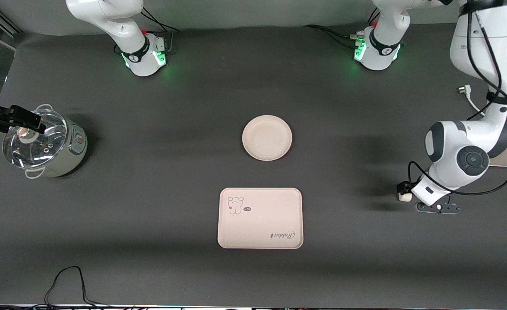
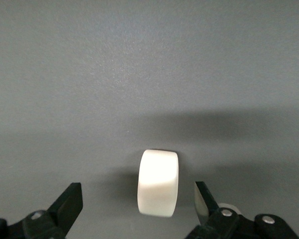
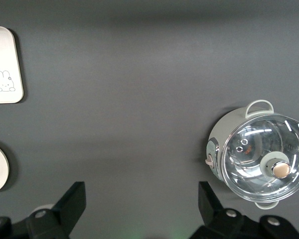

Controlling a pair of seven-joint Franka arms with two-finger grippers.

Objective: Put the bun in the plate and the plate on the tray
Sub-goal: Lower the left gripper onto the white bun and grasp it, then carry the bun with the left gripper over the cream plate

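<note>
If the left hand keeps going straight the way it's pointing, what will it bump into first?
Most likely the bun. The left hand is open and points down at it, fingers on either side, with only the dark table underneath.

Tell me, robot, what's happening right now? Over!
Left pincer open, straddling the bun on the table. Right pincer open, waiting over the pot. Plate and tray both bare.
</note>
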